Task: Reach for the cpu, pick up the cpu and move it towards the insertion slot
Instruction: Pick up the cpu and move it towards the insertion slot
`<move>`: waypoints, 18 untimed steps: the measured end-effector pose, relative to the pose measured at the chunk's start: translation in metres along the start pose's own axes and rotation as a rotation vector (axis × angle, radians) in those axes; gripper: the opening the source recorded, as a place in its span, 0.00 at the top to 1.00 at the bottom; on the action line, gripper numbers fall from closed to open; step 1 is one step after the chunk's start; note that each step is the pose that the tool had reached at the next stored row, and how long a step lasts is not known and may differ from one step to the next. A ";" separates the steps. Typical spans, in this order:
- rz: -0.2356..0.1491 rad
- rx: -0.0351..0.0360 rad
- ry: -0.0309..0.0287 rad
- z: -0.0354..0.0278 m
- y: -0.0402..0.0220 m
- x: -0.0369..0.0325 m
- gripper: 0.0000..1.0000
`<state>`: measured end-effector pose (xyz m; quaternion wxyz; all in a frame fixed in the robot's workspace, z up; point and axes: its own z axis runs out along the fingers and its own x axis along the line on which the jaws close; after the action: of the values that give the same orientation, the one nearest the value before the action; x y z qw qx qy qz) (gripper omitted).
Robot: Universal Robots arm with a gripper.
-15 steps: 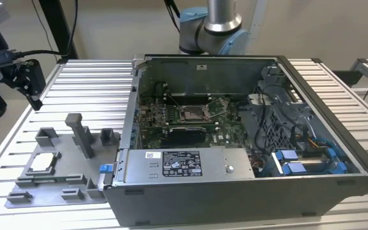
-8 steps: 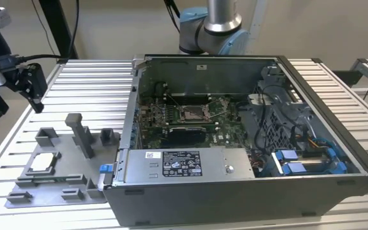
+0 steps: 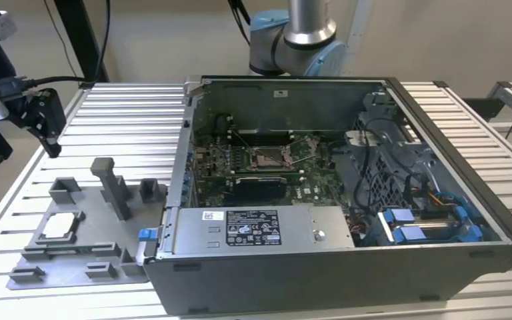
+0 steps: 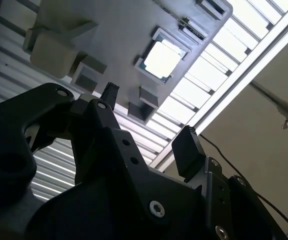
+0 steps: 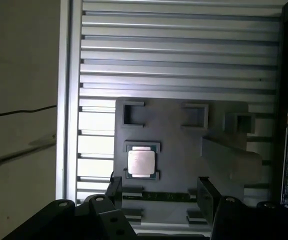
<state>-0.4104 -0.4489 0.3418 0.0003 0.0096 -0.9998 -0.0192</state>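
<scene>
Empty claw [image 5: 159,196], jaws spread wide. The cpu [image 5: 140,162] sits in the grey fixture tray [image 5: 174,125] just beyond the fingertips, not touching. The insertion slot [image 3: 269,157] is well apart, inside the computer case [image 3: 469,200]. White power-supply label [image 3: 251,228]: print illegible.

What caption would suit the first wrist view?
Open tool hovers short of the cpu, seated in its grey fixture tray.

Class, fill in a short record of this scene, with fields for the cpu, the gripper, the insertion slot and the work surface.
cpu: lies flat in a recess of the grey fixture tray, not held
gripper: open, holding nothing, apart from the cpu
insertion slot: on the green board inside the open computer case, far from the gripper
work surface: slatted metal table bearing tray and case
</scene>
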 end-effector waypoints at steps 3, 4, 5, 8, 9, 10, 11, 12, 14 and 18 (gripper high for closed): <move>0.000 0.0001 0.0002 0.0025 -0.0001 0.0001 0.00; 0.000 0.0002 0.0003 0.0038 -0.0002 0.0000 0.00; 0.000 0.0001 0.0001 0.0053 -0.0002 0.0000 0.00; 0.000 0.0001 -0.0004 0.0104 -0.0004 0.0001 0.00; 0.000 0.0002 -0.0005 0.0120 -0.0006 0.0001 0.00; 0.000 0.0001 -0.0005 0.0137 -0.0009 0.0001 0.00; 0.000 0.0002 -0.0004 0.0153 -0.0013 0.0001 0.00; 0.000 0.0003 -0.0003 0.0169 -0.0017 0.0001 0.00; 0.000 0.0001 -0.0005 0.0203 -0.0024 0.0003 0.00; 0.000 0.0002 -0.0004 0.0260 -0.0028 0.0024 0.00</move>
<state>-0.4128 -0.4507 0.3157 0.0001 0.0095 -0.9998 -0.0191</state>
